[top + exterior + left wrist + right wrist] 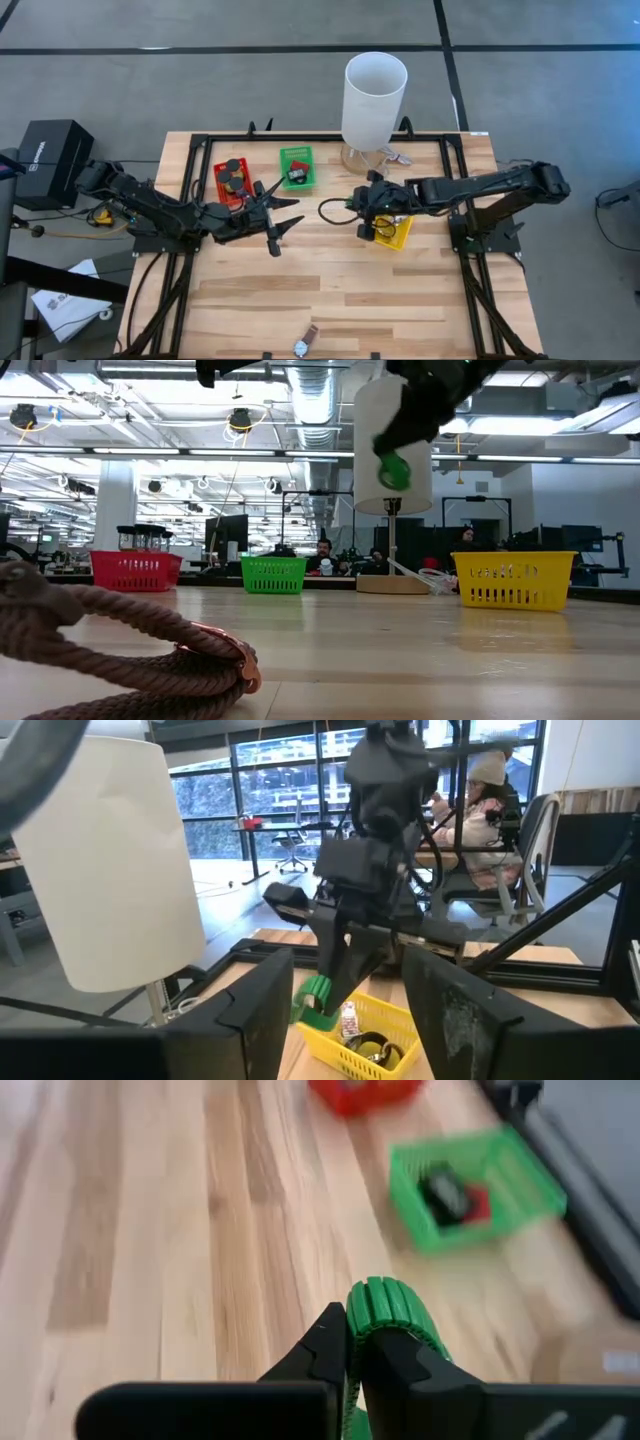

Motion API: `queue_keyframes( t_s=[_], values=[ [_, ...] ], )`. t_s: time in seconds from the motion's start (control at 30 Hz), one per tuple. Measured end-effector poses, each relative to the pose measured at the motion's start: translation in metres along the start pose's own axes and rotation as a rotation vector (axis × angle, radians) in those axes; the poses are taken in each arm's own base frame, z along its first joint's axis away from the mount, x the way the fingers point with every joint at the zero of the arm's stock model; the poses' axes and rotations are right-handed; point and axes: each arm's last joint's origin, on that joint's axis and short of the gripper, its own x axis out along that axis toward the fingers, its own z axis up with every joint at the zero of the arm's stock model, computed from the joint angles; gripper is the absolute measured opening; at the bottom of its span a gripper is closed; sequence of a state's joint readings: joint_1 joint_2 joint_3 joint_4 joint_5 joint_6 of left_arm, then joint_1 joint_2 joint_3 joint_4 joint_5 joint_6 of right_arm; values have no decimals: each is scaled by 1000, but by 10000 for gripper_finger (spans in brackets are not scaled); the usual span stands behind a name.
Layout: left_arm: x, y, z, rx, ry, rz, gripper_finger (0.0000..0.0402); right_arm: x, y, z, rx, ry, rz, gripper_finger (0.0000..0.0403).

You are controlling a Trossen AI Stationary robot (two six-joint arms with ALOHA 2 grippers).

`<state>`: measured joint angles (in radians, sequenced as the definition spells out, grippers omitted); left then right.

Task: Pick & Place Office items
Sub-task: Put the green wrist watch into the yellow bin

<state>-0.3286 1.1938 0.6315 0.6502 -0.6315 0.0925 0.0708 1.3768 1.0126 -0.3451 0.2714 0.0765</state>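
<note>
Now, step: right gripper pinches the green tape roll up and left of the yellow bin.
Advice: centre it over the bin, then release low.
Left gripper: part open, empty, right of the red bin.
Count: three bins, green bin included; one wristwatch at the near edge.

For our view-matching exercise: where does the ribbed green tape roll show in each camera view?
High view: hidden under the right gripper, beside the yellow plastic bin.
Low view: ribbed green tape roll, upper centre, higher than the bin and left of it.
Left wrist view: roll at the bin's upper left corner.
Right wrist view: roll between the fingers.
Shared landmark: the bin.
</note>
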Motion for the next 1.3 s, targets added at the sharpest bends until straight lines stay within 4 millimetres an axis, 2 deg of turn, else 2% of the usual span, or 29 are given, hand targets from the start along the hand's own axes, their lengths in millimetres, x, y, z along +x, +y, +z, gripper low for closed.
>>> queue_keyframes(
  t_s=[0.37, 0.63, 0.93, 1.3],
  values=[
    [0, 0, 0, 0, 1, 0, 176, -5, -4, -27, 81, 280, -46, 10],
    [0, 0, -1, 4, 6, -1, 176, -15, -10, -48, 157, 491, -167, 11],
    [0, 0, -1, 3, 6, -1, 176, -13, -9, -51, 178, 514, -180, 12],
    [-1, 0, -4, 10, 15, -2, 176, 6, -4, -57, 198, 568, -195, 14]
  ],
)
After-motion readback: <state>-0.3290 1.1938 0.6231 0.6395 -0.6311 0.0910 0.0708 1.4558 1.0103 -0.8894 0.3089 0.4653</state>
